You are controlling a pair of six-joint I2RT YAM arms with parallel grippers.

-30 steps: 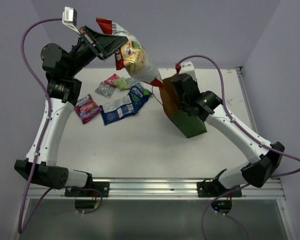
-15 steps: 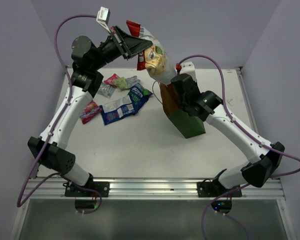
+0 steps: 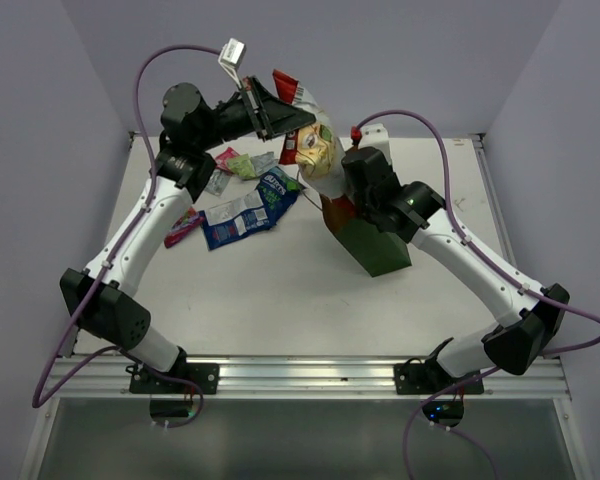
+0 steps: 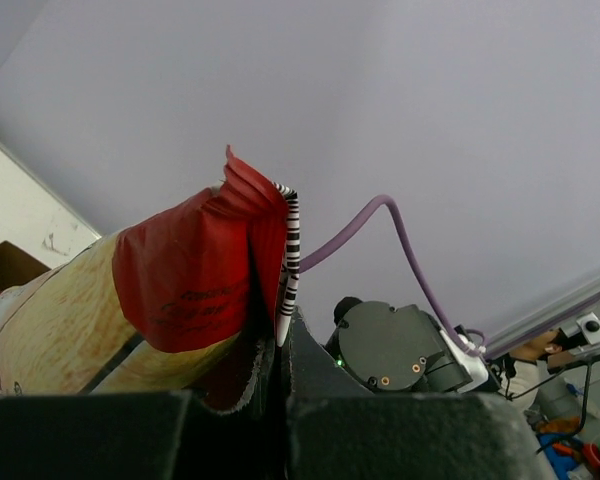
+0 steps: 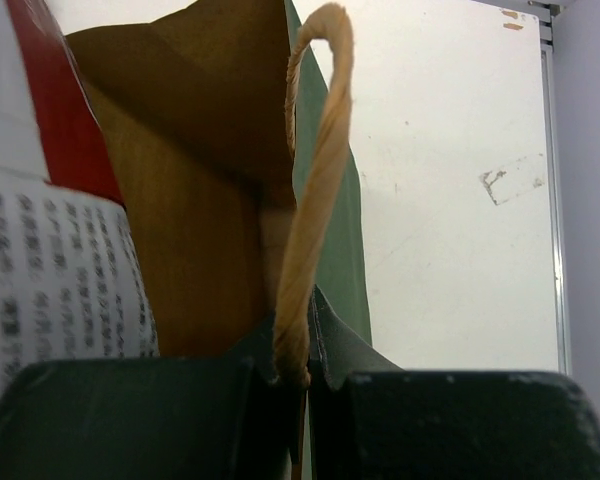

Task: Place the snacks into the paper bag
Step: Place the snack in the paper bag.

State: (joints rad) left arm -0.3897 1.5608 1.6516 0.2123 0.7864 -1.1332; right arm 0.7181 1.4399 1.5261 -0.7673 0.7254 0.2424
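White, lightly scuffed table (image 3: 280, 300), metal rail (image 3: 300, 372) along the near edge, plain lilac walls (image 3: 430, 60) all round. Writing too small or blurred to read: a barcode strip on the crimped top seam of the chip bag (image 3: 315, 150), faint dark print on its red band. Large, crinkly, white-red-yellow, hanging in the air from the left gripper (image 4: 278, 360), pinched tight on that seam, lower end in the open mouth of the paper bag (image 3: 380, 245). Dark green outside, brown kraft inside, leaning right of centre, rim and tan handle (image 5: 315, 180) clamped in the right gripper (image 5: 305, 385). Blue-white packet (image 3: 250, 210), pink packet (image 3: 183, 225), green packet (image 3: 243, 166) and silver packet (image 3: 215, 181) flat on the table, left of the paper bag.
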